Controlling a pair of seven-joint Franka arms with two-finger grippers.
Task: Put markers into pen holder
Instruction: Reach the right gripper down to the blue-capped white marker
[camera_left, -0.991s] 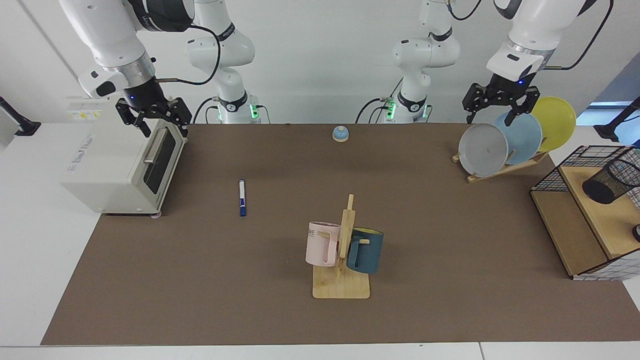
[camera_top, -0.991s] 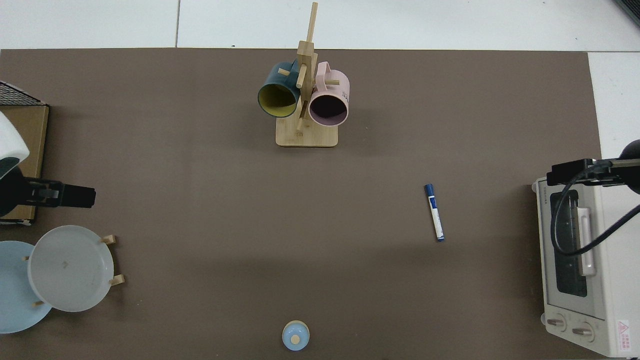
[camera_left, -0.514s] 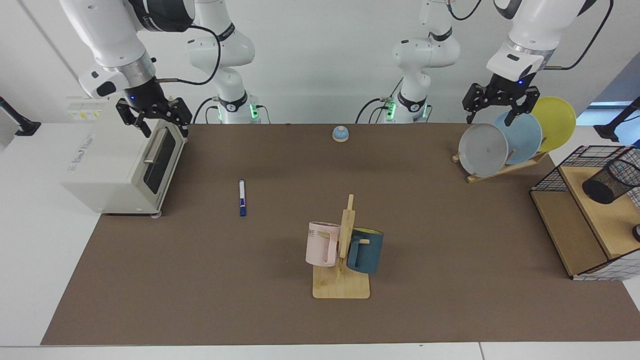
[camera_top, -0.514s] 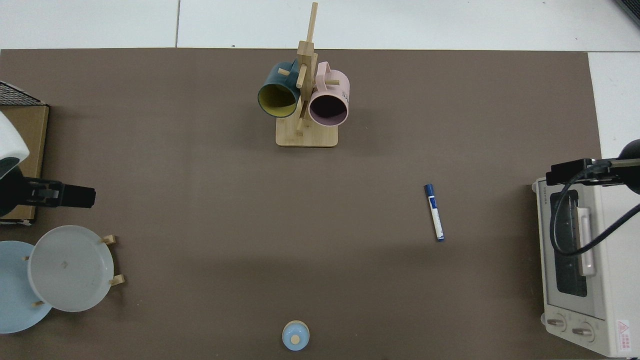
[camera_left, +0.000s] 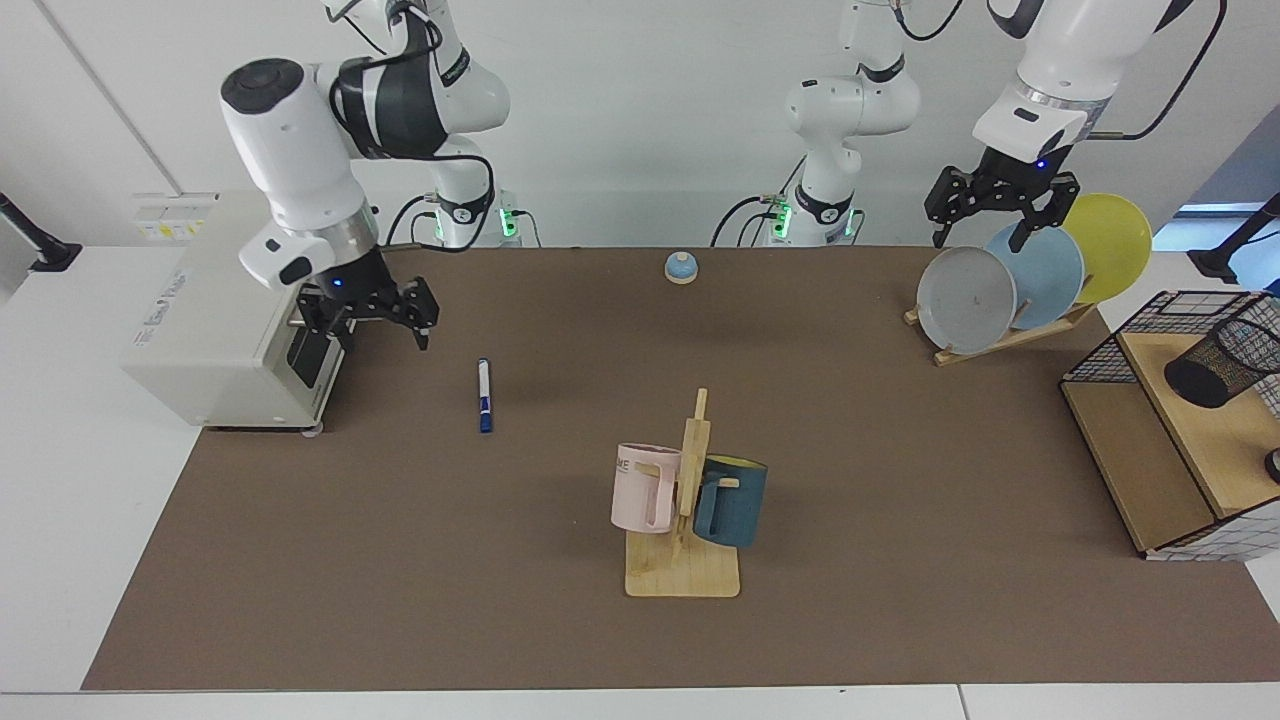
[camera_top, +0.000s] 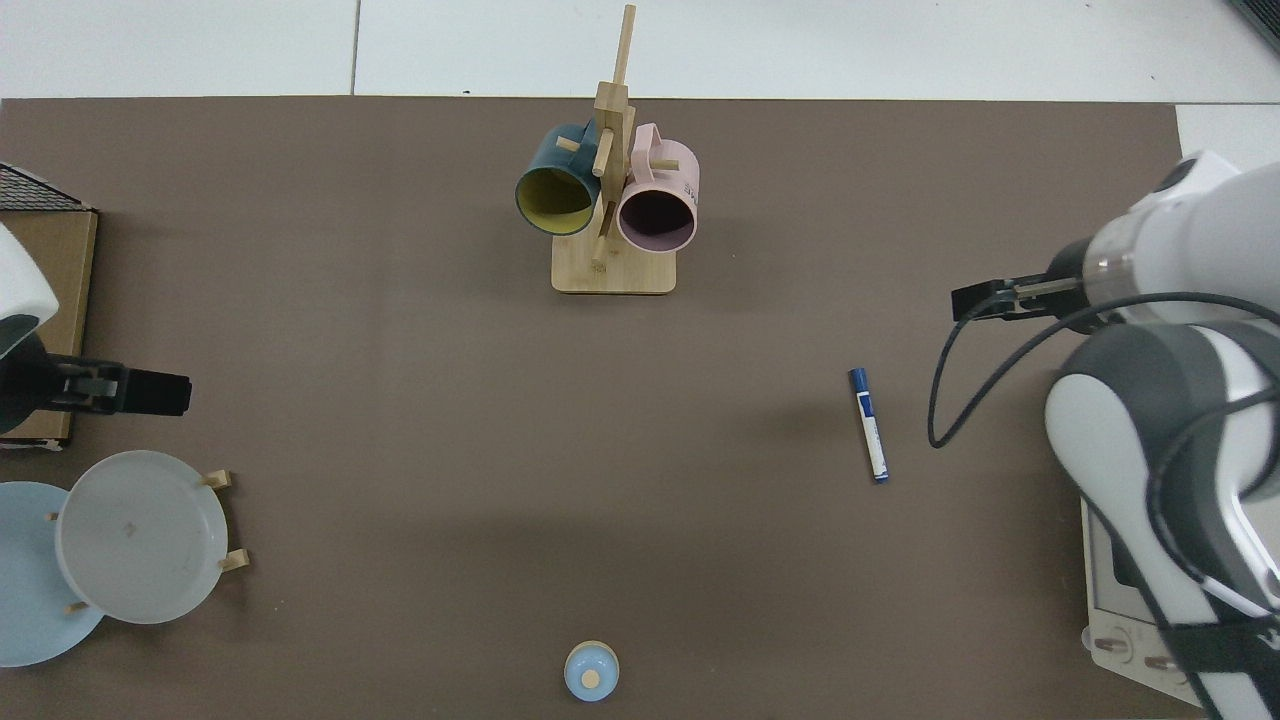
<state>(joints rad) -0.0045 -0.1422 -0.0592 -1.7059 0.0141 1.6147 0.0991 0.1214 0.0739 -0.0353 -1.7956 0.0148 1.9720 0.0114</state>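
Marker (camera_left: 484, 395) lies flat on the brown mat (camera_left: 560, 640), alone, cap toward the camera in the facing view, between the oven (camera_left: 215, 330) and the mug rack (camera_left: 684, 520); going left to right in that view: my right gripper (camera_left: 371, 328) hangs in front of the oven door, above the mat and just short of the marker, fingers spread and holding nothing; a bell (camera_left: 681, 267) sits at the far edge; pink and blue mugs hang on the rack; my left gripper (camera_left: 986, 220), fingers spread and empty, waits above the plate rack (camera_left: 1010, 285); pen holder (camera_left: 1222, 366) stands upright on the wooden shelf inside the wire basket (camera_left: 1160, 420), well apart from the marker.
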